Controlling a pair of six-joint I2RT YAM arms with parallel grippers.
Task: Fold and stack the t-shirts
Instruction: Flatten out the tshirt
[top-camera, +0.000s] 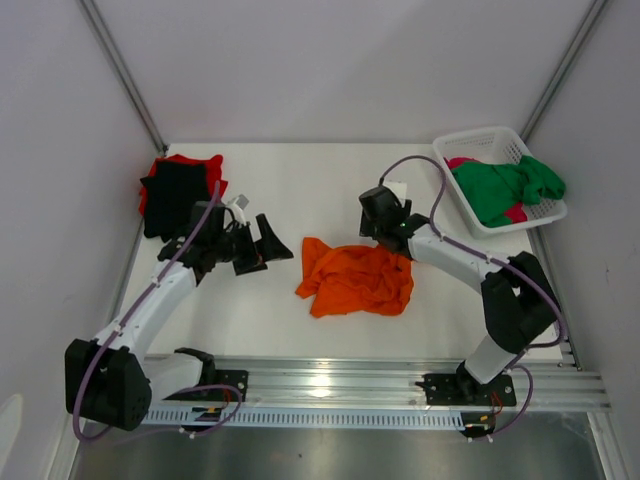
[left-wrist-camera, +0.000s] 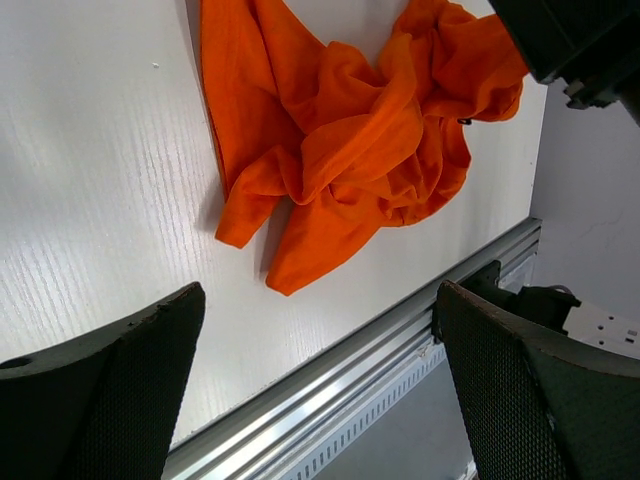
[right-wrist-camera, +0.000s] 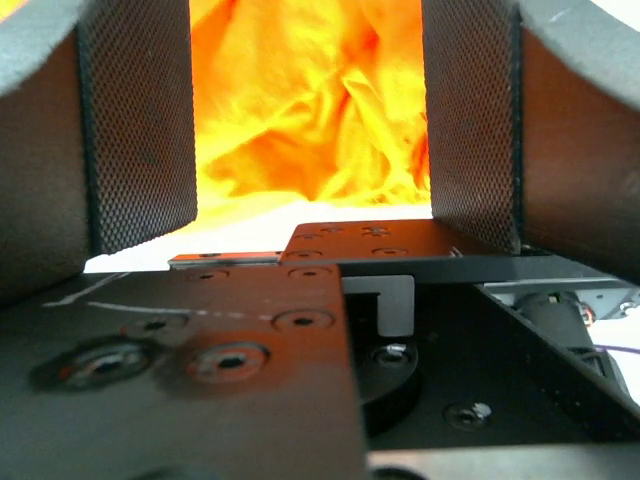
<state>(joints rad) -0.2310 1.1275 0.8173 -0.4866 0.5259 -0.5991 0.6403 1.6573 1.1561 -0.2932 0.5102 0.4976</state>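
White desk (top-camera: 300, 180) from above held the crumpled orange t-shirt (top-camera: 355, 280) toward its front edge. Left wrist: left end effector (left-wrist-camera: 315, 400) stood wide open, empty, short of the cloth. Right wrist: right end effector (right-wrist-camera: 310, 120) gaped empty, facing bunched folds; pinching there risked catching several layers

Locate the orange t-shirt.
Top view: the orange t-shirt lies crumpled mid-table, right of the left gripper, with the right gripper at its far-right edge.
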